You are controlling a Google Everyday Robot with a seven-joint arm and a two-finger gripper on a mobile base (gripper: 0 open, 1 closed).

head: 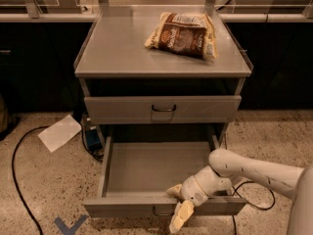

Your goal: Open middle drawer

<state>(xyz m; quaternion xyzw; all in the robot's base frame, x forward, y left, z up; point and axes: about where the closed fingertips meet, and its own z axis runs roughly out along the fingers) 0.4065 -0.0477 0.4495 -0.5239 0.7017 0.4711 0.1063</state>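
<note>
1. I see the middle drawer (146,168) pulled well out toward the near side, below the closed upper drawer (117,109); its grey tray is bare.
2. The gripper (177,207) sits at the near front panel of the middle drawer, just right of the wire handle (160,212). It is spread.
3. The white arm (254,173) reaches in from the right.
4. A brown snack bag (182,35) lies on the cabinet top (122,53), just right of centre.
5. A sheet of paper (59,132) and a black cable (14,180) lie on the floor at left
</note>
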